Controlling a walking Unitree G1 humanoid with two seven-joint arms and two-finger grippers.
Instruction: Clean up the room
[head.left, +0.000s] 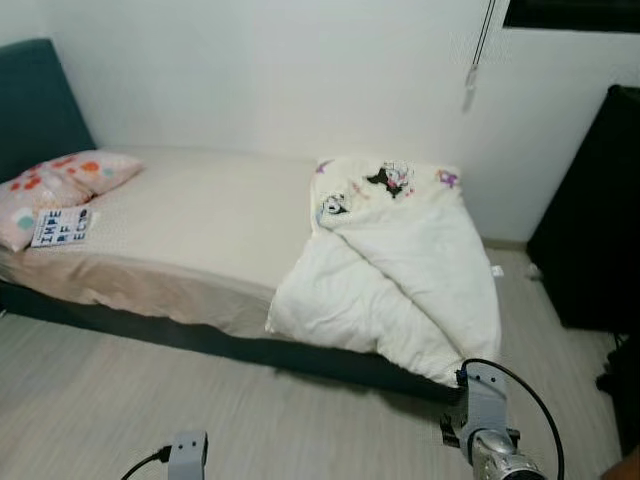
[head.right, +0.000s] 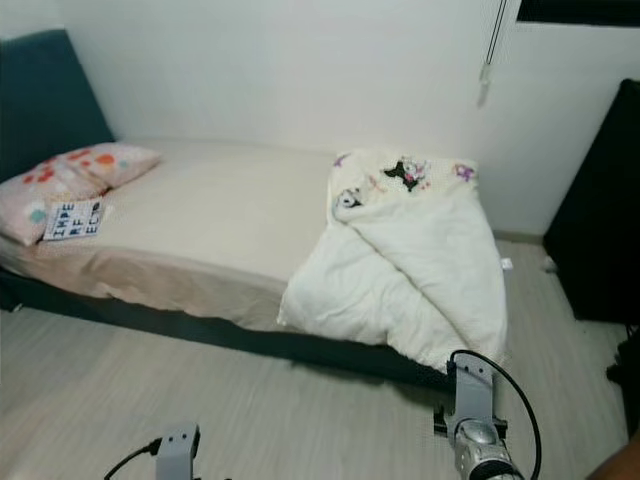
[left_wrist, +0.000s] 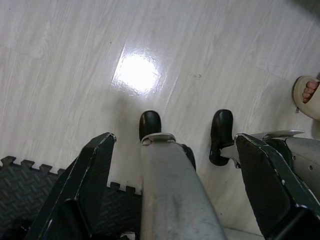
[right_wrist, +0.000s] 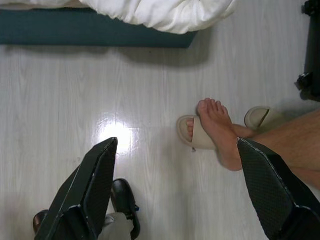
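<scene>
A bed (head.left: 190, 225) with a beige sheet stands against the white wall. A crumpled white duvet (head.left: 400, 265) with cartoon prints lies at its foot end and hangs over the front edge. Two pink spotted pillows (head.left: 60, 185) lie at the head, by the dark teal headboard (head.left: 35, 105). A white card with black letters (head.left: 62, 227) rests on the sheet beside them. Both arms hang low. My left gripper (left_wrist: 175, 142) is open above the pale floor and my own feet (left_wrist: 150, 124). Over the floor near the bed's corner, my right gripper (right_wrist: 177, 147) is open too.
A person's bare foot in a beige slipper (right_wrist: 202, 135) stands on the floor close to my right side, a second slipper (right_wrist: 262, 117) beside it. Black furniture (head.left: 590, 220) stands at the right wall. A black foam mat (left_wrist: 30, 185) lies behind my feet. A blind cord (head.left: 478, 50) hangs on the wall.
</scene>
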